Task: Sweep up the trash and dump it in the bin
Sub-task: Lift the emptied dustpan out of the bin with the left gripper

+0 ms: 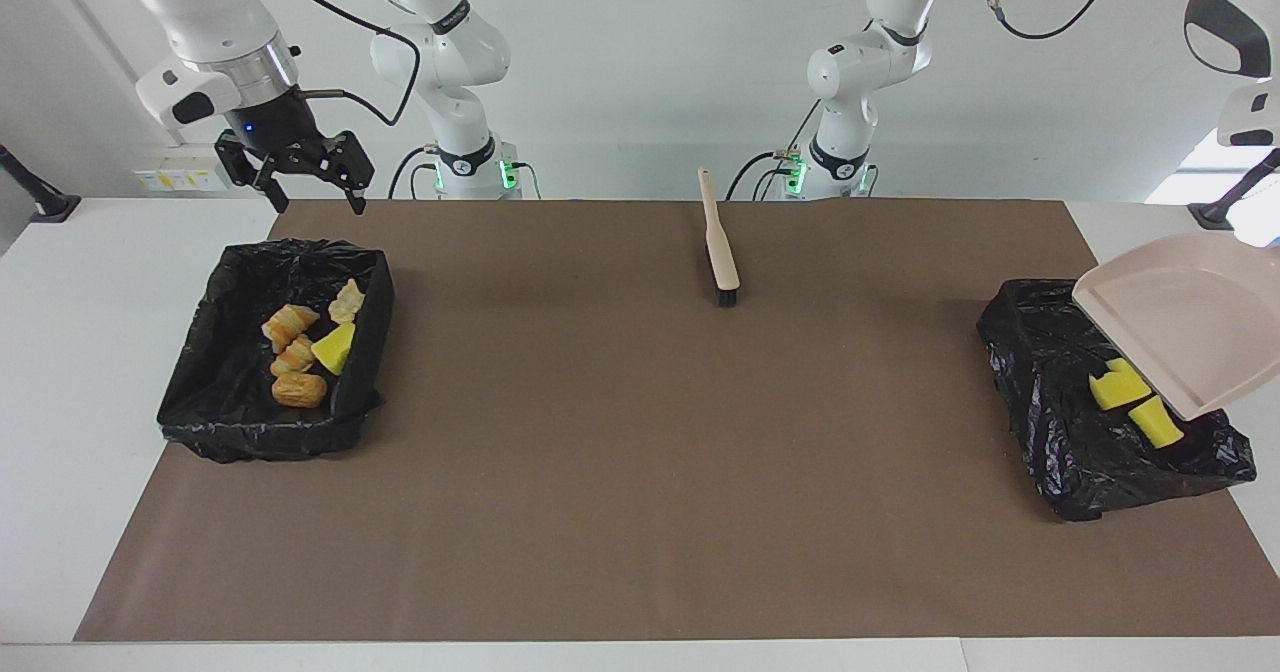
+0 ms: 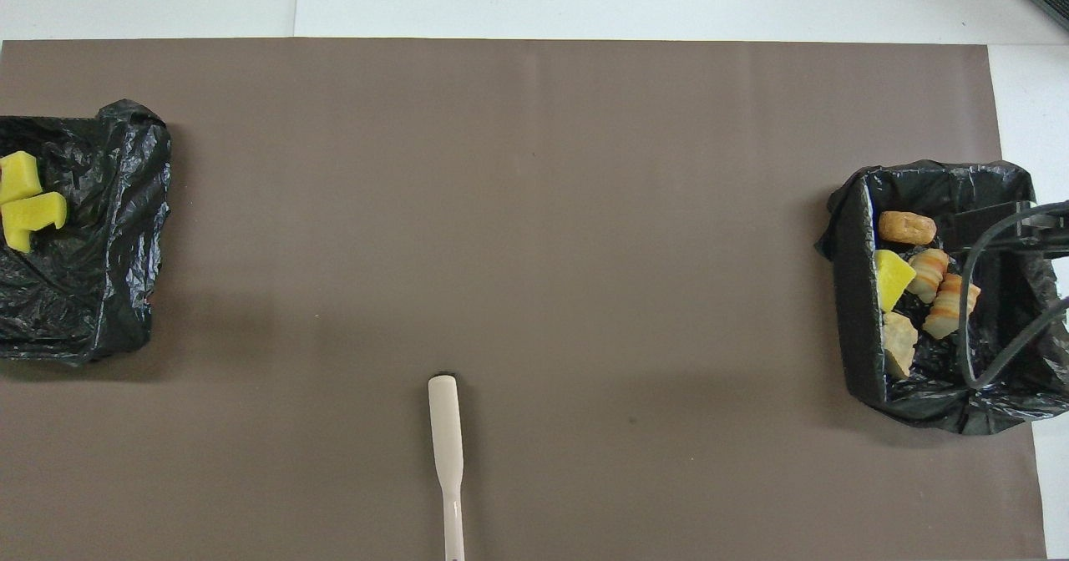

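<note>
The trash lies in two black-lined bins. The bin (image 1: 215,392) at the right arm's end holds golden-brown rolls (image 1: 298,389), a yellow sponge chunk (image 1: 335,348) and a pale lump (image 1: 348,302); it also shows in the overhead view (image 2: 856,294). The bin (image 1: 1040,372) at the left arm's end holds two yellow sponge chunks (image 1: 1120,387), also seen from overhead (image 2: 25,202). My left gripper (image 1: 1262,227), at the view's edge, holds the beige dustpan (image 1: 1180,337) tilted over that bin. My right gripper (image 1: 305,177) is open and empty, up above the inside of its bin.
The beige brush (image 1: 718,237) lies on the brown mat (image 1: 640,472) near the robots, between the two arm bases, bristles pointing away from them; it also shows in the overhead view (image 2: 445,452). A black cable (image 2: 969,327) hangs over the right arm's bin.
</note>
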Available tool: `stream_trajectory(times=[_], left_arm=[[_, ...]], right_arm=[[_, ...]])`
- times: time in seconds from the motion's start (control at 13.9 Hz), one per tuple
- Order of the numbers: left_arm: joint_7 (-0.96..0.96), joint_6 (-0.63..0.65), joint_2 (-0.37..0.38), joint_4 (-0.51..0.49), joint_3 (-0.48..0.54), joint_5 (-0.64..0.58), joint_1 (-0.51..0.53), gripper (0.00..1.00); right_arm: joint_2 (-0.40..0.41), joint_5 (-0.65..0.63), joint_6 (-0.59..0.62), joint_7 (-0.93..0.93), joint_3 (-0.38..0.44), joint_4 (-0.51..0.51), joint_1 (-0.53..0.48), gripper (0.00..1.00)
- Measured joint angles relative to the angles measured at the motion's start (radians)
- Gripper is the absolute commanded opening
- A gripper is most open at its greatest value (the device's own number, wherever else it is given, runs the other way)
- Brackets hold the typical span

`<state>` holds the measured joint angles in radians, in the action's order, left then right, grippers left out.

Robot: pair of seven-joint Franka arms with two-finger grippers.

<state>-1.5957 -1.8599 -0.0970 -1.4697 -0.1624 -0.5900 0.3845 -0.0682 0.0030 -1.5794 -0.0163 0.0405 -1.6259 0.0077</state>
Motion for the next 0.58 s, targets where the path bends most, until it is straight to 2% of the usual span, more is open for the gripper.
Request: stream_trajectory(times=[0.58], left_arm=[[0.415, 0.186, 0.036, -0.014, -0.036, 0.352, -0.027, 0.0]], right_arm=[[0.0, 0.0, 0.0, 0.0, 0.0, 0.0, 0.0, 1.0]])
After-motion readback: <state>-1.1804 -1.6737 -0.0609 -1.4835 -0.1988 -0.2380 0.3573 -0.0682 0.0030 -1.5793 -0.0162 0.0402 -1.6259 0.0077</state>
